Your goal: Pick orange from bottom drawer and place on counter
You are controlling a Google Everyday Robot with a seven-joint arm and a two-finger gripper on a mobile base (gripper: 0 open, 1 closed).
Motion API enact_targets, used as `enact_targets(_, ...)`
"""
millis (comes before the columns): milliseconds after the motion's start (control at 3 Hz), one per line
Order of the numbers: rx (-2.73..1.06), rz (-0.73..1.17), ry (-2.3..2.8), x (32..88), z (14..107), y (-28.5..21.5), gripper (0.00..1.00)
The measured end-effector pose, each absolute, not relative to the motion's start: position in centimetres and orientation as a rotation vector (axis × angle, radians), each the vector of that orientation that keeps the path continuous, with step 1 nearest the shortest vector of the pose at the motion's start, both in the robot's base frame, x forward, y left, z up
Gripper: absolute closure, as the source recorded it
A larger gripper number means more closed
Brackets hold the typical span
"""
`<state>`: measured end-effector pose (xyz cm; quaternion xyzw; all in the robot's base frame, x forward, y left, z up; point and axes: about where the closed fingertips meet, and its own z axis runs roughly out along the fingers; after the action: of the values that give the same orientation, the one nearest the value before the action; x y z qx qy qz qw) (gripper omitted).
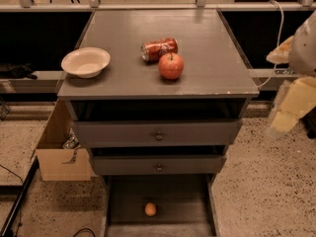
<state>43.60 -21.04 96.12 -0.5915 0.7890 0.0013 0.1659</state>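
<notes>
The orange (150, 209) is small, round and smooth, and I judge it light and rather firm, so it should bear a gentle squeeze without damage. Because the skin is smooth and the shape is round, it may roll away or slip out if I touch it off-centre. I would take it across its widest part, coming from above, with the jaws on two opposite sides. It lies alone on the dark floor of the bottom drawer (173, 196), which is pulled out, and it sits near the middle, a little to the left, apart from the walls. So there is room on both sides for the grasp. The gripper (292, 107) is at the right edge of the view, beside the cabinet and higher than the table top. It is well apart from the orange, much higher and far to the right. It is fully open, and I see nothing held in it. To reach the fruit it has to go down and to the left, into the drawer. On the table (207, 43) there is an apple (171, 65) touching a can (159, 49), and a bowl (85, 62) at the left; the right part is bare, in my judgement a good place for the orange.
</notes>
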Motion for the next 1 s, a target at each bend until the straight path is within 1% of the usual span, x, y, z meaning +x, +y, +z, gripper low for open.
enact_targets(333, -1.613, 0.208, 2.288, 42.3, 92.1, -18.6, 0.0)
enact_targets(667, -1.477, 0.556, 2.339, 39.2, 86.0, -14.4, 0.0)
enact_targets(1000, -1.366, 0.78, 2.343, 37.3, 82.5, -11.2, 0.0)
